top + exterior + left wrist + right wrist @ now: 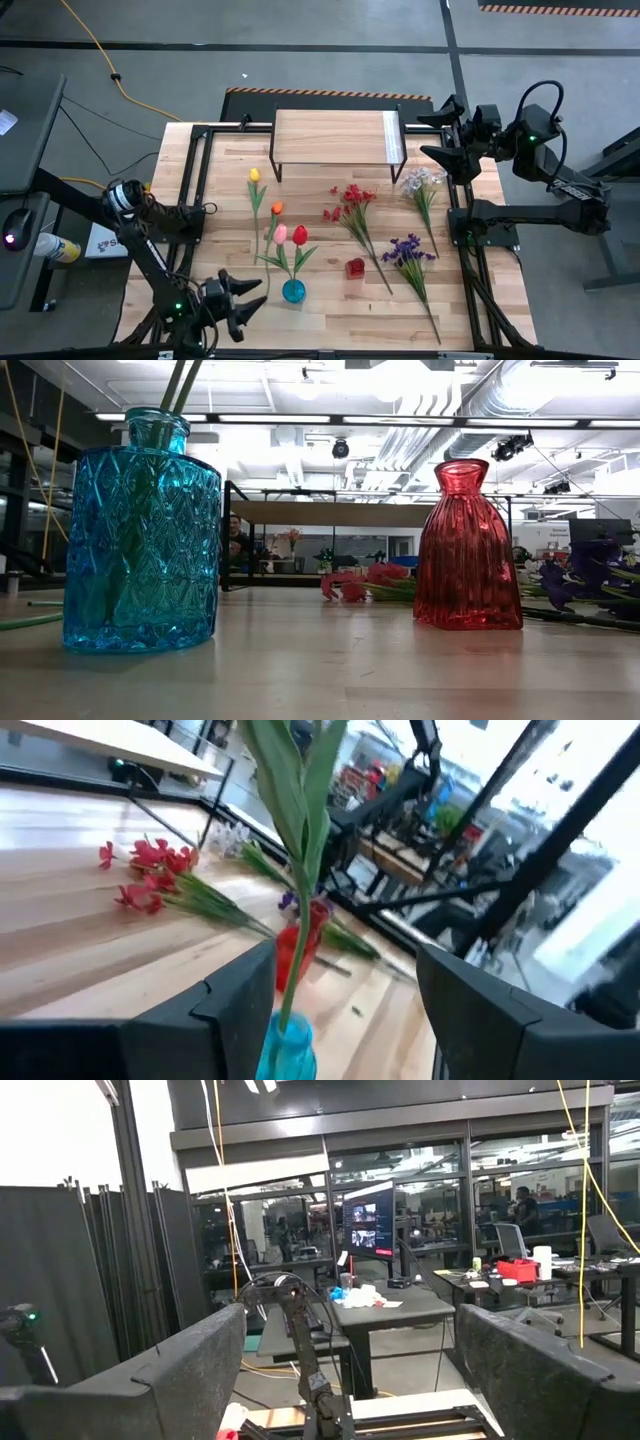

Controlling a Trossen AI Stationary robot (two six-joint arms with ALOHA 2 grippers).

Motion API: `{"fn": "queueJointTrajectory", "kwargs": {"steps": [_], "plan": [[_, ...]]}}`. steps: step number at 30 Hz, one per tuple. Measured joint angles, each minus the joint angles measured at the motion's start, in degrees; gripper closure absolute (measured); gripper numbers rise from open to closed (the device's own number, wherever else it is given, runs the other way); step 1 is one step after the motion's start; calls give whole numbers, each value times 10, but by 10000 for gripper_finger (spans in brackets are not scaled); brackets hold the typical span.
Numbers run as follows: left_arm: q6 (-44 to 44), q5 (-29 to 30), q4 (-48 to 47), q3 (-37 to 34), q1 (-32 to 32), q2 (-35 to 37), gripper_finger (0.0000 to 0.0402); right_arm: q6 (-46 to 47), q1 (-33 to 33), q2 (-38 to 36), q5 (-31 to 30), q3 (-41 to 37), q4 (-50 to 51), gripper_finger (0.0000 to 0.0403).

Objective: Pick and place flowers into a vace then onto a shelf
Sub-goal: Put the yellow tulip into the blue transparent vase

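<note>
The blue glass vase [293, 291] stands near the table's near edge, with a pink tulip [280, 233] and a red tulip [299, 235] standing in its neck [290, 1045]. A yellow tulip [254, 176] and an orange tulip [277, 208] lie flat on the table beyond it. A red sprig [350, 198], a white sprig [422, 181] and a purple sprig [408, 250] lie to the right. The small red vase [355, 267] stands upright. My left gripper [258, 297] is open just left of the blue vase, touching nothing. My right gripper [428, 137] is open, raised by the shelf's [337, 133] right end.
The shelf stands on black legs at the table's far edge. A black frame rail [200, 190] runs along the left side and another [462, 215] along the right. In the low view the blue vase [140, 540] and the red vase [467, 550] stand apart, with bare wood between them.
</note>
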State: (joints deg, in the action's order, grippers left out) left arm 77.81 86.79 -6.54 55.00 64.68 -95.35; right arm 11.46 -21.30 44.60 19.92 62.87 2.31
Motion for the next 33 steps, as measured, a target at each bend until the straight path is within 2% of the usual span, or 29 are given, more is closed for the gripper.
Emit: {"fn": "queueJointTrajectory", "kwargs": {"steps": [2,5,11,13,17,24,29,33], "plan": [[24,-44,-33,0,-8,0,129,0,0,0,-1,0,0,49],[112,-117,-110,0,-29,4,132,-1,0,0,-11,0,0,49],[354,-368,-326,0,-86,4,129,-2,0,0,-35,0,0,49],[418,-416,-394,0,-93,4,127,-1,0,0,-35,0,0,49],[506,-431,-517,0,-92,15,126,-1,0,0,-35,0,0,49],[600,-490,-668,0,-106,35,124,-2,0,0,-45,0,-1,49],[618,-490,-705,0,-139,37,124,-12,0,0,-50,0,-2,49],[620,-489,-699,-17,-182,37,124,-13,0,0,-50,0,-4,49]]}}
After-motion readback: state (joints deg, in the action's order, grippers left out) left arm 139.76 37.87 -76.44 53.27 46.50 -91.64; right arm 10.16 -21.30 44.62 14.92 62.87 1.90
